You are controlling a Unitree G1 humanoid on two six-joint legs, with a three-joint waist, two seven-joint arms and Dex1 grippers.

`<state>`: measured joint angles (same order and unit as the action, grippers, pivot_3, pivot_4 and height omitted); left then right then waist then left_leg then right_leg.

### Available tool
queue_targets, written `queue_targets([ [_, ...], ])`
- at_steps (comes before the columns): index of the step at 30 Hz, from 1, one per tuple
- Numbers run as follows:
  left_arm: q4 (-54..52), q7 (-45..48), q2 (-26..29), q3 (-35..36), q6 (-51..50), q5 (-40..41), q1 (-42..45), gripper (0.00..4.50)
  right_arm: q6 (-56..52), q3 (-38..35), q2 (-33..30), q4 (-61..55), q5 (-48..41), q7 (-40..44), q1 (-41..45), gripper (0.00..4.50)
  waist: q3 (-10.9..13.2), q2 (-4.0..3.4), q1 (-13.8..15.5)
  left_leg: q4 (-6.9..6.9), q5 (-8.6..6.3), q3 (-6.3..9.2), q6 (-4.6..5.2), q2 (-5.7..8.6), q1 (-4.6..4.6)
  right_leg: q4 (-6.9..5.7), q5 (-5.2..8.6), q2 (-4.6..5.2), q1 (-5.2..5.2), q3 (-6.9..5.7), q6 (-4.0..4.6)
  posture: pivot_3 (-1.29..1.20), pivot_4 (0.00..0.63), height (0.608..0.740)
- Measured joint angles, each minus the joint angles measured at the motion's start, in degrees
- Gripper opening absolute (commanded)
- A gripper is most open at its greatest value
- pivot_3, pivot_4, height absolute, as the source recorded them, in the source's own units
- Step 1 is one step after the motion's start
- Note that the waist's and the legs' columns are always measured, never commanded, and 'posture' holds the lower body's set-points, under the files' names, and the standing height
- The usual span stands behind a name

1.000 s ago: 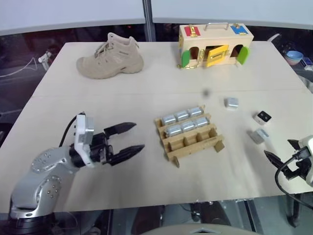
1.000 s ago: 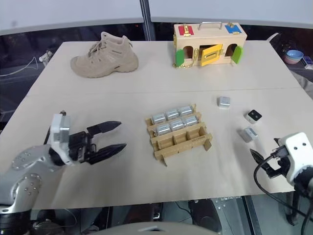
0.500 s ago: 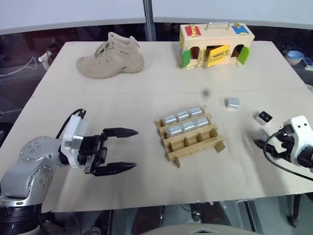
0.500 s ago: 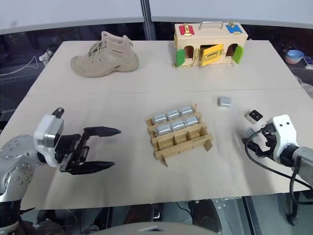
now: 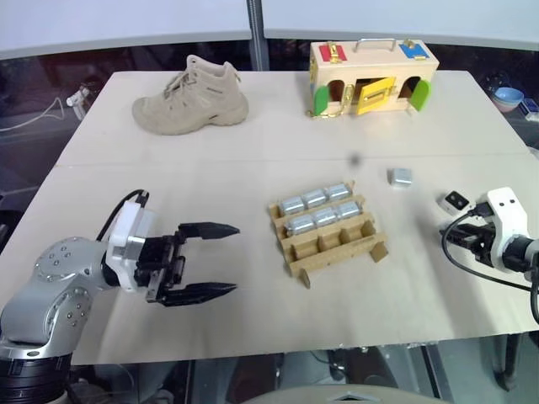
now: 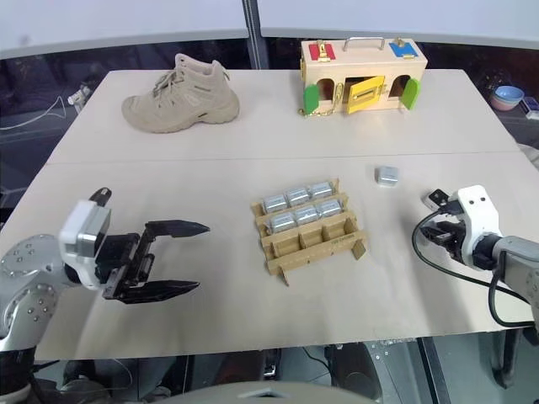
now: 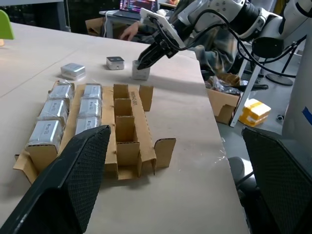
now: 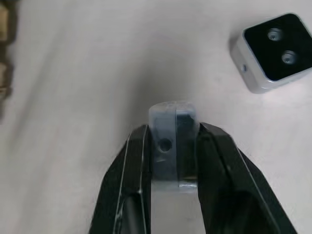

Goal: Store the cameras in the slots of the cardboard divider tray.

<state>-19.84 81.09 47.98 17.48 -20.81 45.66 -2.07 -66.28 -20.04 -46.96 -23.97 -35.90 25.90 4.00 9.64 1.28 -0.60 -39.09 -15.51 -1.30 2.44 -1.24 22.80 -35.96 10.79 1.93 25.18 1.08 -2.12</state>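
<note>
Nearest, left gripper point(image 5: 221, 259) spread wide and empty, hovering over bare table point(image 5: 253, 168). Right gripper point(image 8: 171, 146) clamped on one camera point(image 8: 170, 141), lifted just off the table. In the cardboard divider tray point(image 5: 330, 237), six cameras point(image 5: 324, 217) stored in two far rows; near row empty. Farther, two loose cameras left: black-faced one point(image 5: 455, 201), grey one point(image 5: 399, 177). Roughly two thirds done.
</note>
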Motion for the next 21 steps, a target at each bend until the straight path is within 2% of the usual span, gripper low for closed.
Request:
queue_targets([
  [5, -0.4, -1.6, -0.6, 0.0, 0.1, 0.0, 0.0, 4.5, 7.4, 4.5, -5.4, -4.1, 2.6, 5.5, 1.6, 0.69, 0.0, -0.07, -0.1, 0.0, 0.0, -0.03, 0.0, -0.01, -0.02, 0.0, 0.0, 0.0, 0.01, 0.01, 0.0, 0.0, 0.15, 0.74],
  [10, -0.8, -2.5, -0.7, 0.1, 0.3, -0.2, -0.8, 4.5, 27.2, 16.9, -8.3, -7.8, 6.0, 23.4, 14.6, 0.69, 0.1, -0.2, -0.7, 0.04, 0.0, 0.02, 0.0, -0.09, -0.07, -0.01, 0.0, -0.09, 0.03, -0.05, 0.0, 0.0, 0.15, 0.74],
  [13, -0.5, -2.4, -0.6, 0.6, 0.4, -0.6, -2.3, 4.5, 37.5, 28.4, -6.0, -6.0, 11.3, 32.9, 23.6, 0.69, 0.1, -0.18, -0.4, 0.04, 0.0, 0.0, 0.0, -0.07, -0.02, 0.0, 0.0, -0.04, 0.05, -0.05, 0.0, 0.0, 0.15, 0.74],
  [15, -0.1, -2.2, -0.4, 0.8, 0.5, -0.8, -2.9, 4.5, 41.2, 32.8, -4.2, -4.8, 13.2, 36.6, 25.8, 0.69, 0.2, -0.13, 0.0, 0.03, 0.0, 0.03, 0.0, -0.04, 0.01, 0.01, -0.01, 0.02, 0.04, -0.08, 0.01, 0.0, 0.15, 0.74],
  [18, 0.4, -2.1, 0.0, 1.6, 1.1, -1.7, -4.0, 4.5, 46.5, 38.0, -1.0, -0.3, 17.0, 40.4, 28.5, 0.69, 0.2, -0.04, 0.2, 0.01, 0.0, 0.02, 0.0, 0.01, 0.06, 0.05, -0.03, 0.11, 0.04, -0.09, 0.05, 0.0, 0.15, 0.74],
  [21, 0.2, -2.5, 0.1, 3.2, 1.3, -1.8, -6.3, 4.5, 49.2, 39.9, 2.0, 3.1, 19.4, 41.7, 29.7, 0.69, 0.2, -0.04, 0.1, 0.01, 0.0, 0.01, 0.0, 0.0, 0.07, 0.06, -0.13, 0.14, 0.05, -0.11, 0.21, 0.0, 0.15, 0.74],
])
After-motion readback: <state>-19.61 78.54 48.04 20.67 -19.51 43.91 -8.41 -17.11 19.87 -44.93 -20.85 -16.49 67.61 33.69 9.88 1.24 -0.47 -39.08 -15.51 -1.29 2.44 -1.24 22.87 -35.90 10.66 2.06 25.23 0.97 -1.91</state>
